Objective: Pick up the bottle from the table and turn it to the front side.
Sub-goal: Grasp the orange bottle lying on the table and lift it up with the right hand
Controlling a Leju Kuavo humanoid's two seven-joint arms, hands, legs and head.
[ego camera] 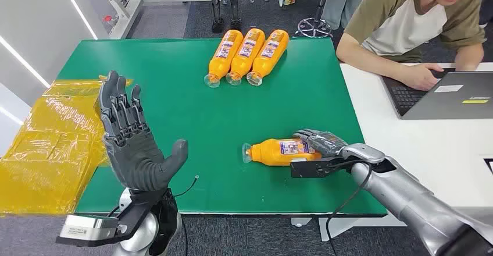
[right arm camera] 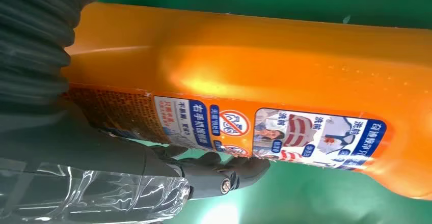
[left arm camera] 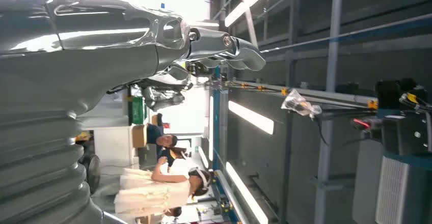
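Lying on its side near the front right part of the green table (ego camera: pixel 174 110), an orange bottle (ego camera: pixel 279 151) has its clear cap end pointing to the robot's left and its label facing up. The robot's right hand (ego camera: pixel 320 142) wraps over the bottle's base end, dark fingers curled across the top of it; in the right wrist view a fingertip (right arm camera: pixel 244 165) presses against the edge of the printed label on the bottle (right arm camera: pixel 285 76), which still rests on the green surface. The left hand (ego camera: pixel 131 145) is raised above the table's front left corner, palm facing inward, fingers straight and spread apart, holding nothing. At the far side of the table three more orange bottles (ego camera: pixel 247 55) lie side by side, touching, caps toward the robot. Yellow plastic sheeting (ego camera: pixel 46 145) lies over the left edge of the table. On the right, a person (ego camera: pixel 407 23) sits at a white desk (ego camera: pixel 430 151), hands at an open laptop (ego camera: pixel 447 96).
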